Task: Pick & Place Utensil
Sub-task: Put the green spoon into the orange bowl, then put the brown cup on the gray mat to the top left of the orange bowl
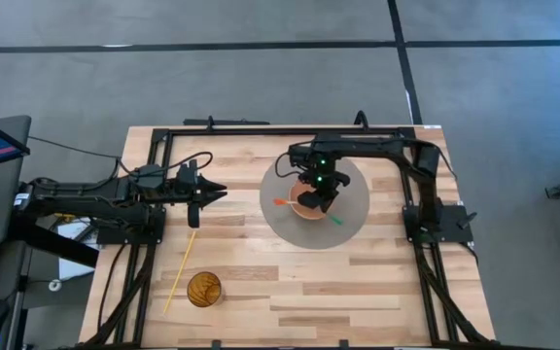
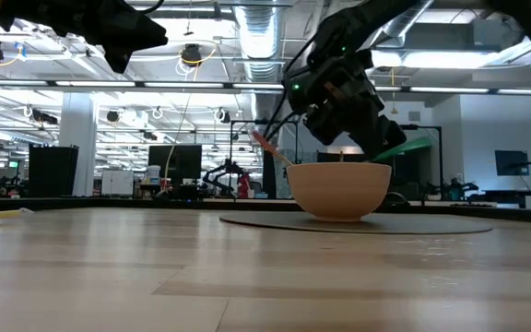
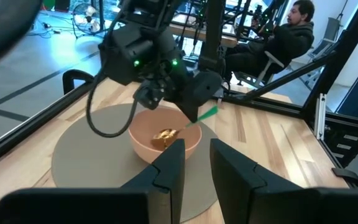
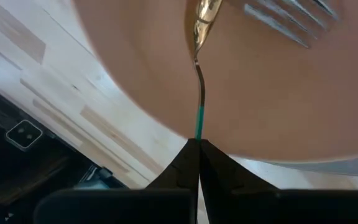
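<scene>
The right gripper [image 1: 321,197] was over the round salmon-pink bowl [image 1: 309,204], which stood on a grey round mat [image 1: 350,219] on the light wooden bench [image 1: 290,282]. Its fingers [image 4: 185,158] were closed on the green-handled metal spoon [image 4: 199,81], holding the thin handle partway along, and the spoon head already hung inside the bowl. A second utensil with an orange handle [image 1: 284,201] lay in the bowl too, its handle resting over the rim, and in the right wrist view the tines of a metal fork [image 4: 291,22] showed close to the spoon.

To finish this step well, I think the gripper should lower a little more, so the spoon head rests against the inner wall, and only then open. If it opens too high, the spoon could tip over the rim or knock the fork. After release, a straight rise seems the safest way out.

The left gripper [image 1: 210,192] waited above the bench, well apart from the bowl, with its fingers [image 3: 169,168] a little apart and holding nothing. A long yellow stick [image 1: 179,272] and a small round amber dish [image 1: 203,289] lay near the front edge.

It was hard to see whether the spoon head touched the bowl. The right gripper covered part of the bowl from above. In the left wrist view, something golden lay at the bottom of the bowl, but I could not tell what it was. A seated person [image 3: 278,37] showed behind the bench, partly cut off.
</scene>
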You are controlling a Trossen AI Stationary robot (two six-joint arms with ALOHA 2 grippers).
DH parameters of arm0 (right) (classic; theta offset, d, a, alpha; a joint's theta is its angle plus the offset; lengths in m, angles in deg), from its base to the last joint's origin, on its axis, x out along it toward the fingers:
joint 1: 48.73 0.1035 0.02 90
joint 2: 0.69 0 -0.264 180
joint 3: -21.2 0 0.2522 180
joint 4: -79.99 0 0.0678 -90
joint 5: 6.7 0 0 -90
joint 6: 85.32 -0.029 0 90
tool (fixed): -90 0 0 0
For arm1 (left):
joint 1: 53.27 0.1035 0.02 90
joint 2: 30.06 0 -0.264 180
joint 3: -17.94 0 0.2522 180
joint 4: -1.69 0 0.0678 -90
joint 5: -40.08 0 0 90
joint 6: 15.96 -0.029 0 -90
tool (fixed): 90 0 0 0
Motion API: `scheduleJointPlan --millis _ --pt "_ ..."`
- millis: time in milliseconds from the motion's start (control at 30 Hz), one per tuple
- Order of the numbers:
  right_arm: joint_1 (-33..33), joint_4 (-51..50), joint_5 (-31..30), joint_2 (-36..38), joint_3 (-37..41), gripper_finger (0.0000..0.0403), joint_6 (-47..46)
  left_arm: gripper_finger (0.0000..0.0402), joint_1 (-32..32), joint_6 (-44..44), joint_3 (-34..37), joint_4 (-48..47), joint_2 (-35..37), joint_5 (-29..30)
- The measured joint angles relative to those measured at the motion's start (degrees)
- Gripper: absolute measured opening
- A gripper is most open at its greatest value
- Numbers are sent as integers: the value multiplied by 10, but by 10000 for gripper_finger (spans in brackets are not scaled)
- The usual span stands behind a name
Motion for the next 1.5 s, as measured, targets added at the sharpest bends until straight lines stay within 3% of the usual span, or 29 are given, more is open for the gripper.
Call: scheduleJointPlan --millis 333,700,1000,1267,1500 --pt "-23 -1 0 -1 -17 7 28 76 0 0 0 0 0 0" --pt "-19 5 1 -1 -17 80 47 76 0 0 0 -2 0 0" --pt "-18 -10 -1 11 -25 78 50 76 0 0 0 -3 0 0" --pt "18 -13 -122 94 -77 72 63 76 0 32 0 -4 -2 0" --pt "108 43 -332 240 -56 72 67 76 0 35 0 -4 -8 11"
